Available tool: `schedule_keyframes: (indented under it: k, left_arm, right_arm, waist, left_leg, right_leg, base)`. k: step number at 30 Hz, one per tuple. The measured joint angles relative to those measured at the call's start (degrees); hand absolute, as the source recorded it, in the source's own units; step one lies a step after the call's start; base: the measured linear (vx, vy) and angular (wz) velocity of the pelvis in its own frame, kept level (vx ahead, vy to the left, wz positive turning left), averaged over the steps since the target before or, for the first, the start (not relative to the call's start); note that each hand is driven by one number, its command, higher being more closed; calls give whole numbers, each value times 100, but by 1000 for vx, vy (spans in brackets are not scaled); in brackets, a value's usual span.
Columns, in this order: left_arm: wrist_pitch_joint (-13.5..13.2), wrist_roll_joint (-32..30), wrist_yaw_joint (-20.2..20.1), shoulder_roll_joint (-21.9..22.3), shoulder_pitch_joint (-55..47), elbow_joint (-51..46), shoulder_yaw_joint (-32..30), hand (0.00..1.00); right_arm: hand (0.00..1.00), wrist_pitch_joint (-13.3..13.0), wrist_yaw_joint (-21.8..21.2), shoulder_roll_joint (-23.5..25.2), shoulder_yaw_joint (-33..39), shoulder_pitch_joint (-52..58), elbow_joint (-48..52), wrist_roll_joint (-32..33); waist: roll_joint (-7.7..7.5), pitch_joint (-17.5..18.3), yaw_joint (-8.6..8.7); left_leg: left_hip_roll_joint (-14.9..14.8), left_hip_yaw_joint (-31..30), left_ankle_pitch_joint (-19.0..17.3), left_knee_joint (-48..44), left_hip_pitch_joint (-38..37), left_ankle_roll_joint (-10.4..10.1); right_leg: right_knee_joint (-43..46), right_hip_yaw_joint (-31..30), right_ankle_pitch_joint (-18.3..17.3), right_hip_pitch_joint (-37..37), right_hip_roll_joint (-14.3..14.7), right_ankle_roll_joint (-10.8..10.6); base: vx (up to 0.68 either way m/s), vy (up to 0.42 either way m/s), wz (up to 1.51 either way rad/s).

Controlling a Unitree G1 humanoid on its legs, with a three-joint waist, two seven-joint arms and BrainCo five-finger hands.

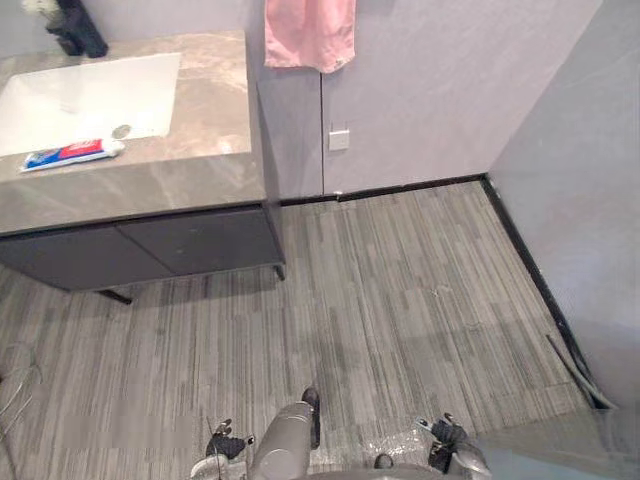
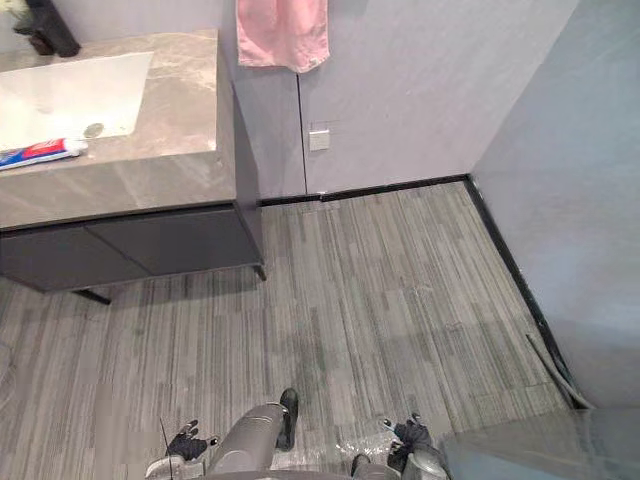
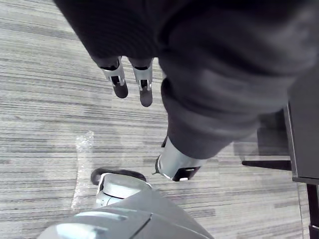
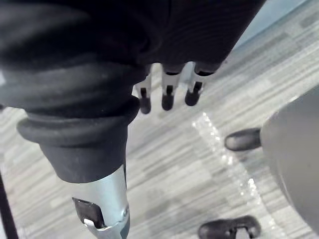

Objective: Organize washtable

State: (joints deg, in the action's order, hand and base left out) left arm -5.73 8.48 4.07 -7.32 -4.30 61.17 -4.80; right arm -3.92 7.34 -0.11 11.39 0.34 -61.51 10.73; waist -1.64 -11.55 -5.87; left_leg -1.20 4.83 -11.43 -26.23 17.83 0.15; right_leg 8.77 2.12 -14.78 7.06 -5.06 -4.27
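Marble washtable (image 1: 205, 100), toothpaste tube (image 1: 70, 153) on it, well apart from left hand (image 3: 144, 85), right hand (image 4: 168, 93), fingers relaxed, empty

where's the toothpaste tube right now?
Upper left of the left eye view: the toothpaste tube lies on the counter along the sink's front edge.

text: none legible | toothpaste tube (image 1: 70, 153): print too small to read
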Motion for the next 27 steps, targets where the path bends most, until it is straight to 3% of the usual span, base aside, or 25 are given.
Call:
schedule_keyframes:
  k: [2,3,4,5,6,7,9,11,12,15,16,17,19,21,22,23,24,26,27]
  left_arm:
    - [6,0,1,12,-1,8,-5,0]
    - [5,1,1,13,-37,9,-2,0]
    - [4,-1,0,15,-46,6,4,0]
    - [4,-2,-3,1,-50,8,13,0]
    - [4,-1,-6,-2,-48,7,30,0]
    - [3,0,-7,2,-43,5,37,0]
    - [0,-1,-13,13,20,4,68,0]
    - [5,-3,-19,16,59,4,70,0]
    - [-2,-4,-11,25,73,2,72,0]
    - [-9,-7,8,15,67,4,64,0]
    - [-20,-11,13,-38,51,6,62,0]
    - [-17,-14,28,56,85,3,62,0]
    - [-84,-17,21,257,91,-12,14,0]
    - [-114,-17,0,316,92,-54,-213,0]
    - [-106,-14,-11,414,96,-103,-378,0]
    - [-116,-12,-13,406,86,-127,-448,0]
    - [-116,-12,-21,362,79,-220,-473,0]
    - [-115,-10,-22,303,87,-276,-455,0]
    - [-118,-8,-23,266,89,-335,-433,0]
  right_arm:
    - [0,6,-18,27,3,-4,8,-69]
    - [0,5,-24,28,-17,-56,-3,-146]
    - [0,4,-30,28,-34,-84,-7,-192]
    - [0,13,-33,32,-76,-119,-20,-233]
    - [0,20,-106,32,-179,-194,-17,-261]
    - [0,22,-127,31,-231,-227,-18,-290]
    - [0,35,-147,32,-354,-325,-14,-430]
    - [0,36,-147,-9,-354,-361,-3,-448]
    - [0,33,-146,-42,-357,-368,9,-449]
    - [0,32,-144,-96,-362,-367,16,-450]
    - [0,31,-144,-99,-359,-351,20,-447]
    - [0,31,-151,-223,-354,-340,28,-445]
    - [0,22,-151,-303,-353,-345,28,-448]
    - [0,33,-146,-321,-338,-345,26,-444]
    - [0,29,-138,-345,-358,-315,43,-410]
    - [0,31,-129,-345,-369,-284,42,-388]
    - [0,32,-131,-257,-395,-267,27,-347]
    - [0,37,-130,-194,-396,-285,-10,-331]
    - [0,35,-128,-150,-396,-340,-9,-276]
  waist:
    - [-32,-7,-120]
    - [-31,-8,-119]
    - [-24,-12,-117]
    - [-40,-25,-117]
    - [-4,-51,-98]
    - [16,-51,-95]
    - [113,-95,5]
    - [129,-105,61]
    - [143,-113,68]
    - [97,-111,109]
    - [5,-128,215]
    - [92,-93,282]
    - [330,-61,233]
    - [468,-70,207]
    - [541,-134,213]
    - [515,-201,169]
    - [502,-238,79]
    - [335,-272,24]
    - [312,-279,-20]
  left_leg:
    - [-9,275,-198,-57,-340,213]
    - [-8,467,-374,13,-762,328]
    - [-13,518,-426,56,-935,332]
    - [-13,601,-439,119,-1101,339]
    - [-29,633,-458,379,-1550,338]
    - [-62,632,-458,492,-1705,338]
    - [-224,631,-458,814,-2078,337]
    - [-328,618,-462,892,-2248,323]
    - [-380,618,-488,913,-2328,266]
    - [-373,450,-674,980,-2614,-75]
    - [-270,191,-747,998,-2731,-199]
    - [-334,-103,-780,998,-2880,-251]
    - [-512,-360,-699,757,-2768,-390]
    - [-689,-554,-533,-402,-2238,-541]
    - [-855,-612,-75,-1675,-1707,-567]
    - [-1106,-445,37,-2502,-1358,-559]
    - [-1343,-68,-62,-3145,-968,-405]
    - [-1363,275,-169,-3010,-536,-243]
    - [-1268,452,-281,-2425,-297,-276]
  right_leg:
    - [1188,-90,-127,-359,-134,-110]
    - [2449,-61,-84,-757,-223,-349]
    - [2879,-26,-75,-877,-261,-432]
    - [3234,108,-92,-979,-329,-419]
    - [3737,818,-212,-1228,-533,-192]
    - [3767,1077,-268,-1316,-563,-92]
    - [3177,1706,-333,-1652,-470,38]
    - [2294,1790,-241,-1877,-305,80]
    - [1798,1798,-33,-1992,-210,126]
    - [534,1514,1051,-2223,101,275]
    - [335,1128,1635,-2241,178,386]
    - [617,1072,1828,-2228,217,453]
    - [654,1214,1562,-2137,340,564]
    - [503,1361,1387,-1914,505,655]
    - [229,1470,1312,-1501,627,698]
    - [-32,1515,1276,-1135,740,735]
    - [-282,1565,1217,-647,799,782]
    - [-496,1576,1178,-406,763,745]
    - [-609,1610,1148,-295,704,701]
  base:
    - [420,208,-63]
    - [413,202,-63]
    - [318,145,-48]
    - [380,124,-44]
    - [366,106,-42]
    - [425,95,-45]
    - [378,32,-16]
    - [276,-15,2]
    - [314,-56,1]
    - [362,-130,20]
    - [477,-279,73]
    - [401,-232,71]
    - [406,-231,36]
    - [375,-239,29]
    - [340,-201,40]
    - [390,-210,43]
    - [304,-155,22]
    - [258,-106,14]
    - [252,-47,14]
